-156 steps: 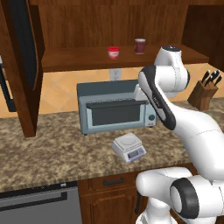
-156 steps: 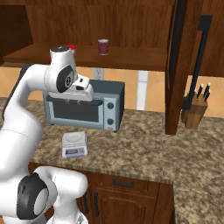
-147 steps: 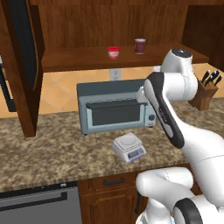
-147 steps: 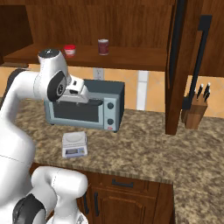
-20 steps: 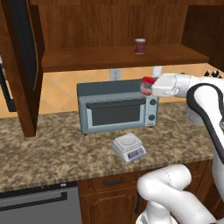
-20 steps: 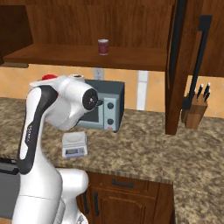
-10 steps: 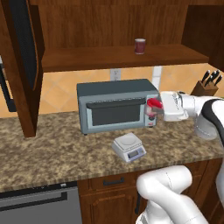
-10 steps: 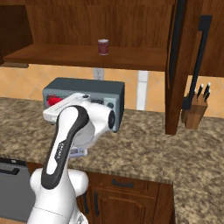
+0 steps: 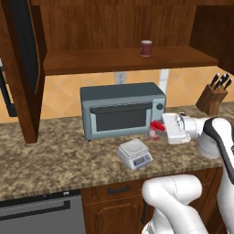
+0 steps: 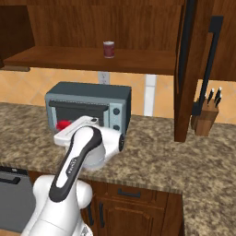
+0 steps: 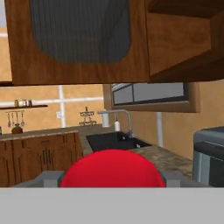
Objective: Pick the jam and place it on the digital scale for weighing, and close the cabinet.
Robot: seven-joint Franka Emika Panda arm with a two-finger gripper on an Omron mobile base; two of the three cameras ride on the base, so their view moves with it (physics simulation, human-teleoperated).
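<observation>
I hold the jam [image 9: 156, 128] pinched in my gripper [image 9: 159, 129], hand turned sideways so that the red lid fills the foot of my hand view [image 11: 113, 168]; the jar hangs in the air just in front of the toaster oven [image 9: 122, 109] and above the counter [image 9: 55, 155]. The digital scale [image 9: 134, 153] lies below and a little to the left of the gripper, apart from it, with its plate bare. My worry is the tilt: if I let go with the jar somewhat tilted, I judge it could tip over on the plate, so I should right it first. The plate is small, and a landing near its edge could tip the jar onto the counter or nudge the light scale away. The oven's front is close behind the gripper, so any swing backward could knock it. Toward the counter's front edge there is open room, and the space above the scale looks free. The cabinet [image 9: 25, 68] door stands open far off to my left, across the oven; reaching it means clearing the oven's top corner.
</observation>
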